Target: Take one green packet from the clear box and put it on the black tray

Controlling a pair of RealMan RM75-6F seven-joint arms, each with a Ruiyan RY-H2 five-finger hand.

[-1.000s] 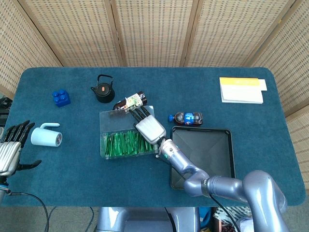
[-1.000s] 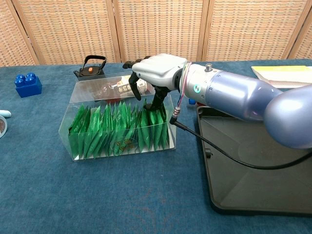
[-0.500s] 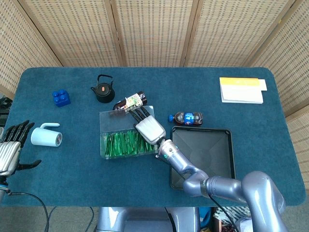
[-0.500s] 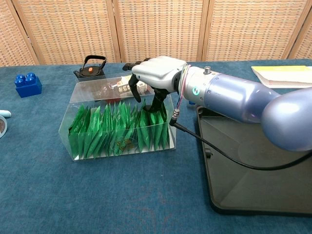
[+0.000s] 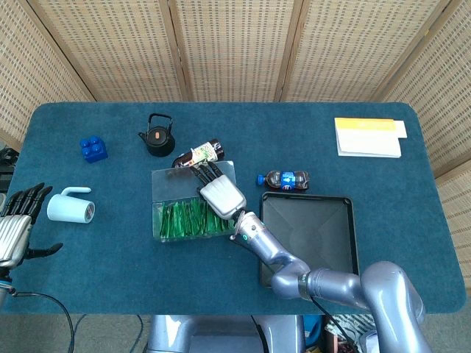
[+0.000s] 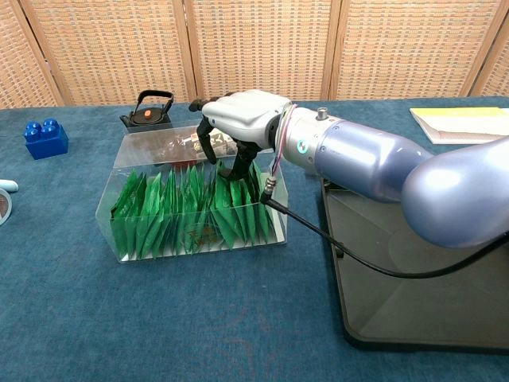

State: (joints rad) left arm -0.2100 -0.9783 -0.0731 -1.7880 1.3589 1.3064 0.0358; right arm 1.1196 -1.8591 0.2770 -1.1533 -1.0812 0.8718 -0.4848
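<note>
Reaching into clear box (image 6: 191, 231): right hand (image 6: 238, 119) curled over green packets (image 6: 195, 211), grasp not confirmable.
Packed tight, so it could drag out several or tip the box; left hand (image 5: 16, 220) idle, spread.

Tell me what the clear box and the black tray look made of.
Clear box: likely thin rigid plastic, transparent and glossy; the green packets show through its walls. Black tray: probably plastic or coated metal, smooth with a dull sheen and raised rim.
</note>
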